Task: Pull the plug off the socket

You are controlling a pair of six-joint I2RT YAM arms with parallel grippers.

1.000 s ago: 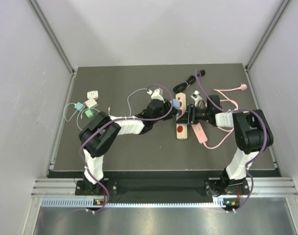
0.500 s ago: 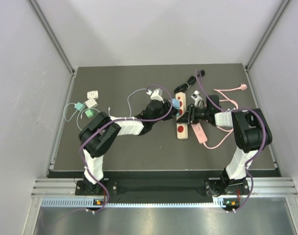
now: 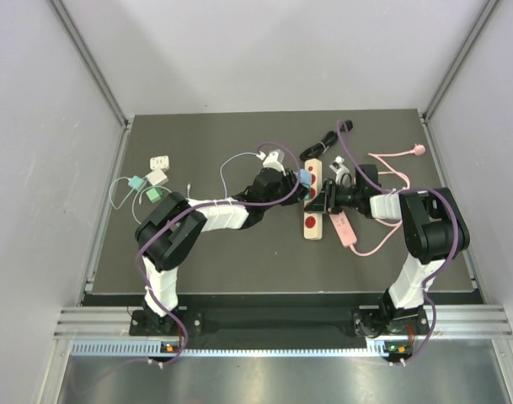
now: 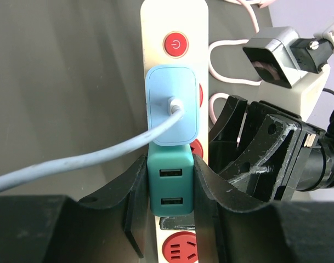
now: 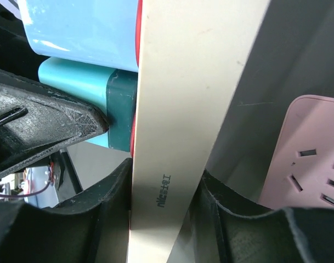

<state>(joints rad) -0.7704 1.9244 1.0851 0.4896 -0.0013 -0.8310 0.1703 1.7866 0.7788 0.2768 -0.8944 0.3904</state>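
A beige socket strip [image 3: 312, 220] with red outlets lies mid-table. Two plugs sit in it: a light-blue plug [image 4: 172, 107] with a pale cable, and next to it a teal plug [image 4: 171, 186] with two USB ports. My left gripper [image 4: 171, 171] is shut on the teal plug, one finger on each side. In the right wrist view the teal plug [image 5: 73, 82] still sits against the strip's face. My right gripper [image 5: 161, 189] is shut on the socket strip [image 5: 194, 98], clamping its two long edges from the opposite side.
A pink power strip [image 3: 344, 227] with a pink cable [image 3: 391, 168] lies just right of the beige one. A black cable [image 3: 328, 139] is behind it. Small white adapters [image 3: 159, 162] and green plugs [image 3: 155, 194] lie at the left. A white plug [image 3: 273, 156] lies near my left wrist.
My right gripper's jaws have closed onto the socket strip. The left gripper keeps its hold on the teal plug, and both arms have barely shifted.
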